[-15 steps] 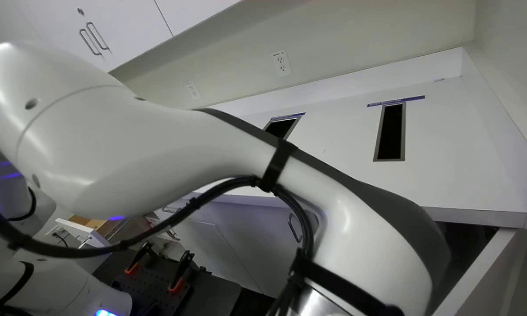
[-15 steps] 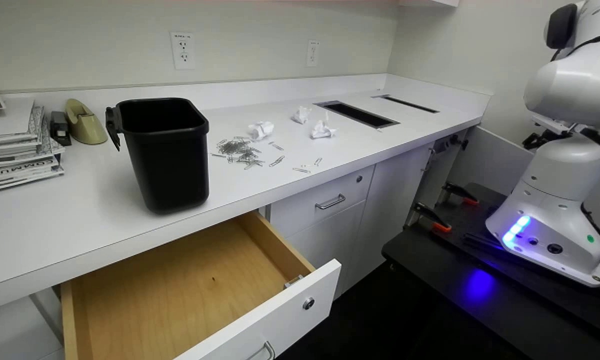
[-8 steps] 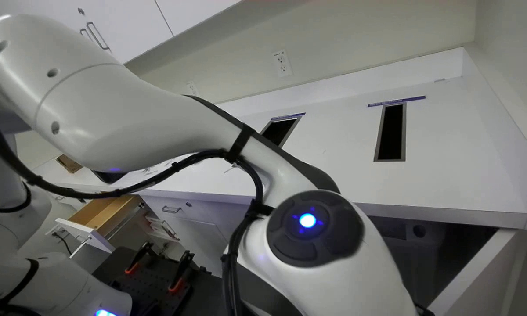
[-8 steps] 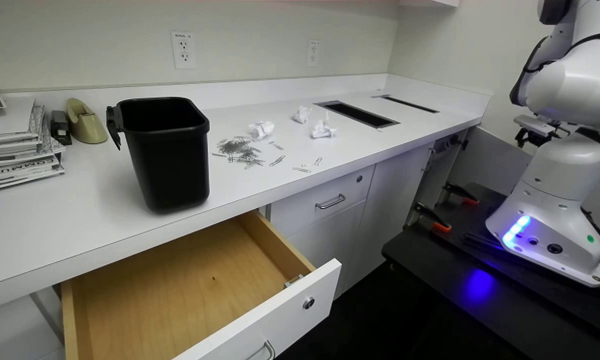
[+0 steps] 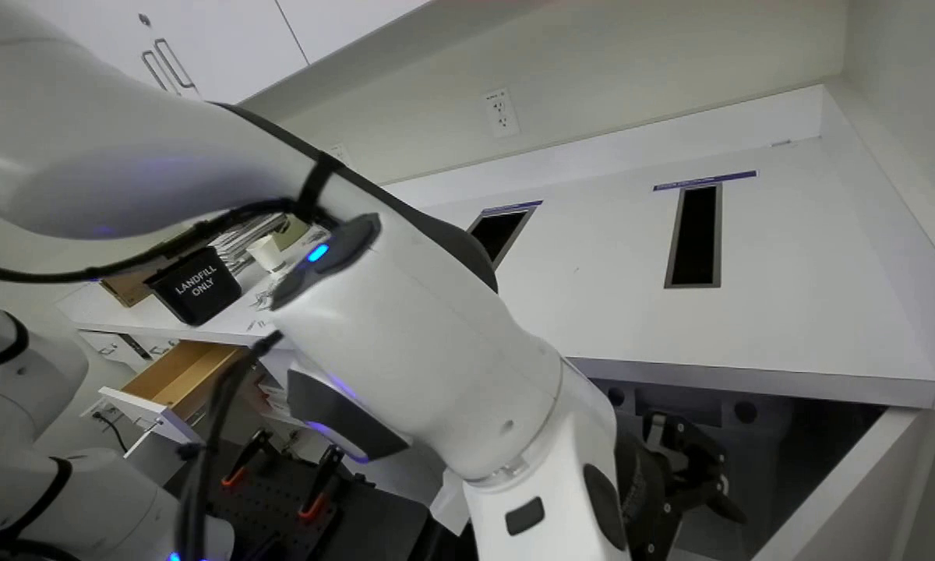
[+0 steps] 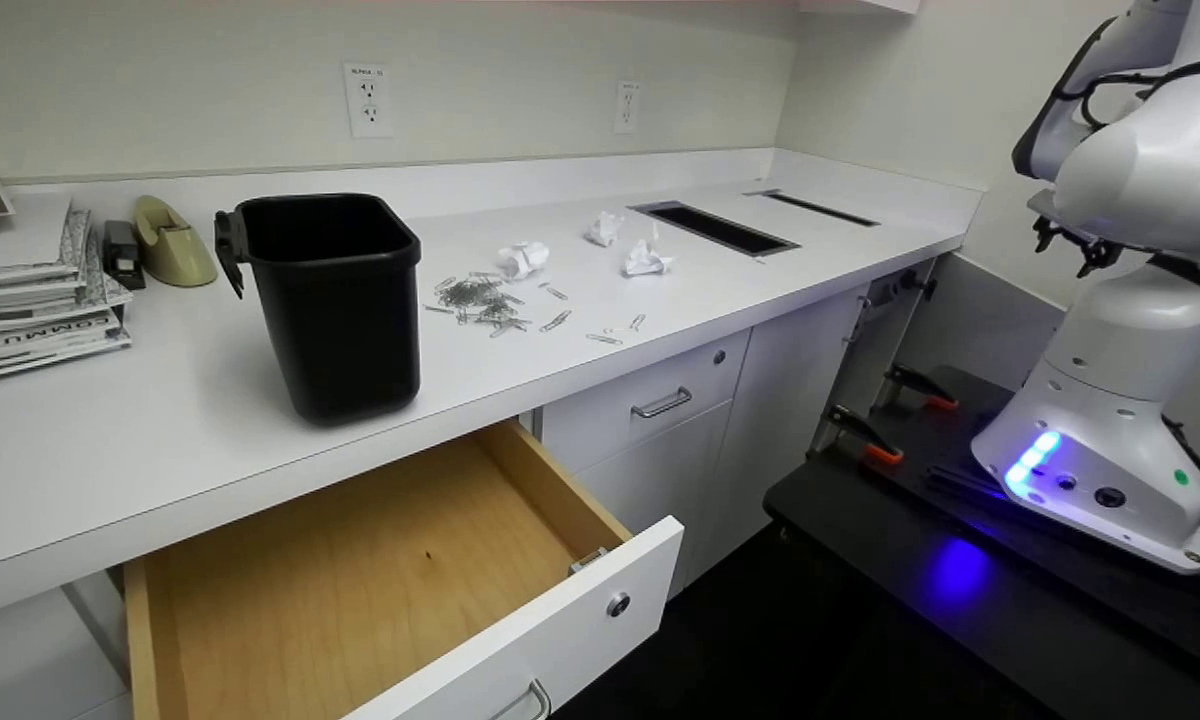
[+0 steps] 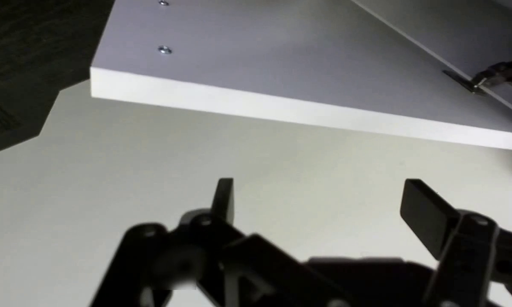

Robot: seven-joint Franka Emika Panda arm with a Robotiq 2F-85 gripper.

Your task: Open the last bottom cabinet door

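The last bottom cabinet door (image 5: 835, 487) stands swung open at the lower right in an exterior view. It also shows beyond the robot base in an exterior view (image 6: 960, 320). In the wrist view the door (image 7: 281, 68) shows its inner face, two screws near its free edge and a hinge at right; its bar handle is hidden. My gripper (image 7: 318, 192) is open and empty, its fingers apart from the door, with pale wall behind them. In the exterior views the gripper (image 5: 697, 467) (image 6: 1068, 250) is left of the door in one, above it in the other, and above the base's level.
The dark open cabinet interior (image 5: 795, 436) lies behind the gripper. The white countertop (image 5: 810, 312) edge runs above it. A black mount table (image 6: 890, 560) with orange-tipped clamps (image 6: 865, 435) is near the door. An open drawer (image 6: 360, 580) juts out farther along.
The arm has swung its wrist forward and over, bringing the gripper into an exterior view in front of the open cabinet. The open door has not visibly moved.
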